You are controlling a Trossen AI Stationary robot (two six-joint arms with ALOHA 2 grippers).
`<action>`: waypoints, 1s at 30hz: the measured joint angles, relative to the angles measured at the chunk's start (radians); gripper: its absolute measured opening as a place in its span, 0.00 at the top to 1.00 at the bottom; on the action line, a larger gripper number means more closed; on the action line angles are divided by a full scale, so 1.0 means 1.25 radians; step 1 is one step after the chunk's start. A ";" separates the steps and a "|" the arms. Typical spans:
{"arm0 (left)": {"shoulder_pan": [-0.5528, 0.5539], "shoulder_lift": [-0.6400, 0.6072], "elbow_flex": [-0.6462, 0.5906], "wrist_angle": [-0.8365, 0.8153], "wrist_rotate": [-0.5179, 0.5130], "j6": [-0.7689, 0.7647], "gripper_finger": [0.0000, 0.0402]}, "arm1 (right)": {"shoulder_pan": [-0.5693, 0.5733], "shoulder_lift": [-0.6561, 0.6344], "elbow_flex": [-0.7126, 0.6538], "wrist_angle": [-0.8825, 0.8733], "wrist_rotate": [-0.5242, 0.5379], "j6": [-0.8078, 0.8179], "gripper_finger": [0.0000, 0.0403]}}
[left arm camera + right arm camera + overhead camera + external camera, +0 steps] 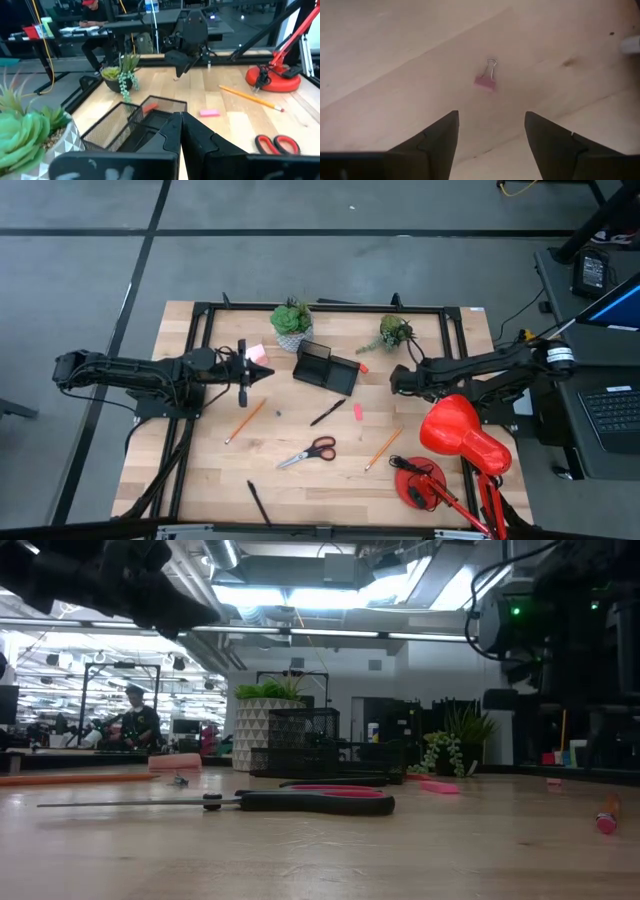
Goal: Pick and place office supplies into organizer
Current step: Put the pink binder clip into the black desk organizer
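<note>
The black mesh organizer (325,367) stands at the table's far middle, near two potted plants. Loose on the wood lie red-handled scissors (308,452), two pencils (244,420) (383,447), two black pens (327,412) (258,502), a pink eraser (357,411), an orange-red eraser (362,368) and a pink sticky-note pad (257,353). My right gripper (490,135) hangs open, pointing down, above a small pink binder clip (486,80) that lies flat on the table to the right of the organizer. My left gripper (180,125) is shut on nothing, held level left of the organizer.
A red desk lamp (460,440) stands at the near right, its base (420,480) close to the right pencil. Two potted plants (292,323) (392,332) sit along the far edge. A black frame (200,340) runs round the table. A person sits at a desk beyond it.
</note>
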 joint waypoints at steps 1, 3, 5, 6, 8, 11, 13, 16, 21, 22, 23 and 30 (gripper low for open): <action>0.000 0.000 0.000 -0.007 0.000 0.000 0.99 | 0.000 0.008 0.000 0.007 0.008 0.000 0.43; 0.000 0.000 0.000 -0.016 0.000 0.000 0.99 | -0.001 0.023 0.000 0.026 0.018 0.001 0.43; 0.000 0.000 0.000 -0.018 0.000 0.000 0.99 | -0.005 0.043 0.000 0.028 0.020 0.009 0.43; 0.000 0.000 0.000 -0.018 0.000 0.000 0.99 | -0.008 0.052 0.000 0.027 0.020 0.016 0.43; 0.000 0.000 0.000 -0.018 0.000 0.000 0.99 | -0.015 0.073 0.000 0.035 0.020 0.020 0.43; 0.000 0.000 0.000 -0.019 0.000 0.000 0.99 | -0.027 0.100 0.000 0.049 0.020 0.046 0.43; 0.000 0.000 0.000 -0.020 0.000 0.000 0.99 | -0.037 0.112 0.002 0.053 0.020 0.059 0.43; 0.000 0.000 0.000 -0.035 0.000 0.000 0.99 | -0.047 0.123 0.004 0.054 0.018 0.081 0.43; 0.000 0.000 0.000 -0.064 0.000 0.000 0.99 | -0.048 0.124 0.004 0.054 0.026 0.132 0.43; 0.000 0.000 0.000 -0.065 0.000 0.000 0.99 | -0.048 0.124 0.004 0.053 0.028 0.142 0.43; 0.000 0.000 0.000 -0.066 0.000 0.000 0.99 | -0.048 0.124 0.004 0.053 0.029 0.148 0.43; 0.000 0.000 0.000 -0.081 0.000 0.000 0.99 | -0.051 0.125 0.003 0.053 0.031 0.165 0.43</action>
